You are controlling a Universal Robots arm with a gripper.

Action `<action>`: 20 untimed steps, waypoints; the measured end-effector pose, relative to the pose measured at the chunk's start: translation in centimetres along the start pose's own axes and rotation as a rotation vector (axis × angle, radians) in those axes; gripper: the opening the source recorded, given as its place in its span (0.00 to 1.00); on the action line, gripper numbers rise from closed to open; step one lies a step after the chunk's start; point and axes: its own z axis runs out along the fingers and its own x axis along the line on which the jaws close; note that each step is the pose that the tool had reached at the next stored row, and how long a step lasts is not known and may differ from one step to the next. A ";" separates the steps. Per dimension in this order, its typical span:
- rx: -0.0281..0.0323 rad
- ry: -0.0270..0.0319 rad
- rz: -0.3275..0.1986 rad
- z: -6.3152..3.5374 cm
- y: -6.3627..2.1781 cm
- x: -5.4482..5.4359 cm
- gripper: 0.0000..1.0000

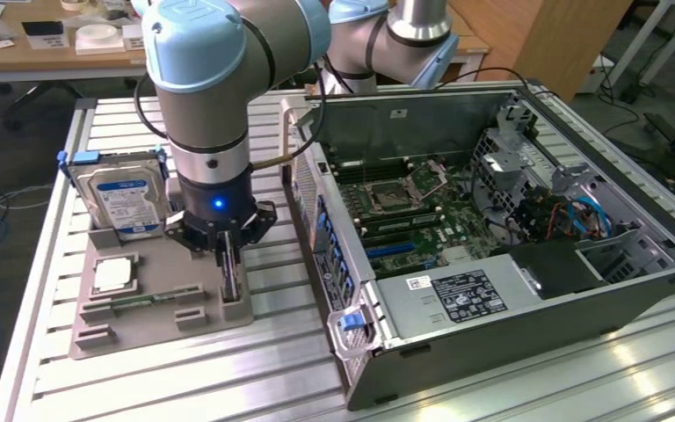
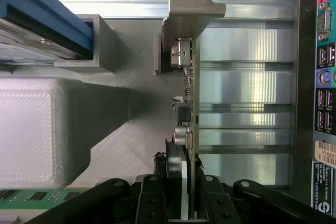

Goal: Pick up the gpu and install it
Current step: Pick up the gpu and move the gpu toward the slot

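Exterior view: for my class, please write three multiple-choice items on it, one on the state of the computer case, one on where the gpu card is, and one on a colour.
1. The dark metal computer case is:
A. Shut on all sides.
B. Open at the side.
C. Wrapped in foil.

2. Where is the thin flat black gpu card?
A. On edge in the grey plastic holder tray, under the tool.
B. Seated inside the case.
C. Flat on the floor.

3. What colour is the label on the silver hard drive?
A. Red.
B. Blue and white.
C. Yellow.

Key: 1 B, the green motherboard lies in plain sight. 2 A, the card stands in the tray beneath the tool. 3 B, the label is blue and white.
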 end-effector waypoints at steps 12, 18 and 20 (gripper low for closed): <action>-0.0065 -0.0001 0.000 -1.84 0.07 0.0 0.28; -0.0063 0.0002 0.000 -1.91 0.07 0.0 0.28; -0.0089 0.0001 0.000 -2.11 0.08 0.0 0.28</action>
